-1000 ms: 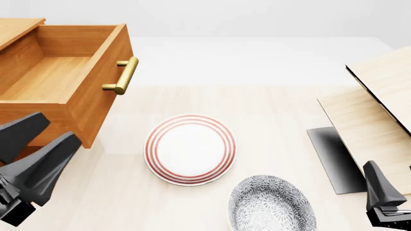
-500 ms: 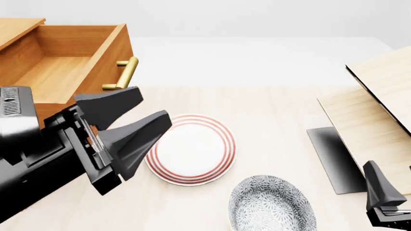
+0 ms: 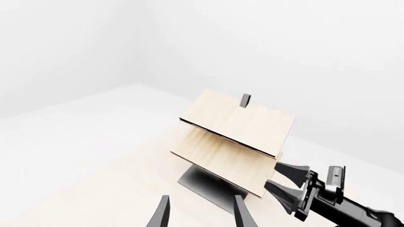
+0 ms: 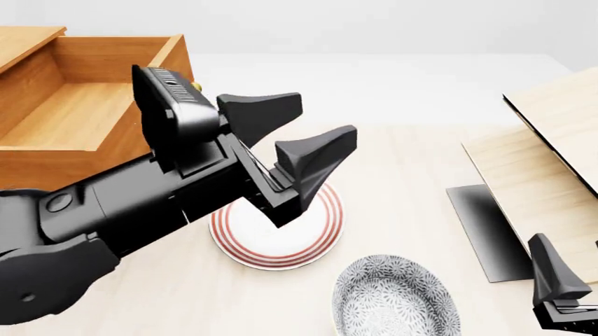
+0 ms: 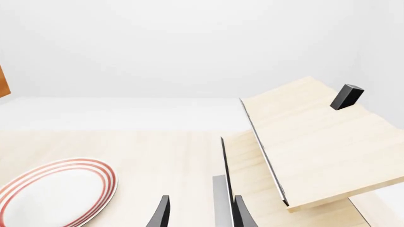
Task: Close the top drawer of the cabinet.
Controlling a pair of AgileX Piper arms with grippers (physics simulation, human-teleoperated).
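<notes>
1. Front view: the top drawer (image 4: pixel 84 105) stands at the far left of the table (image 4: pixel 402 161), pulled well out of the cabinet (image 4: pixel 24 42), with its interior exposed from above.
2. Top drawer appearance: a deep box of warm orange-brown wood with visible grain, plain side walls and a bare floor. Only a small brass tip of its handle (image 4: pixel 197 86) shows beside the arm.
3. Left gripper (image 4: pixel 299 129): raised in front of the drawer's front panel, above the red-ringed plate (image 4: pixel 323 217). Its two dark fingers (image 4: pixel 318 150) are spread apart with nothing between them.
4. Right gripper (image 5: pixel 198 213): low at the near right edge of the table. In the right wrist view its fingertips stand apart, gripping nothing.
5. Other items: a grey patterned bowl (image 4: pixel 393 297) lies near the red-ringed plate; a pale light-wood piece (image 4: pixel 551 161) with a dark panel (image 4: pixel 486 231) occupies the right side.
6. Markings: no brand, label or legible writing is visible on any surface.
</notes>
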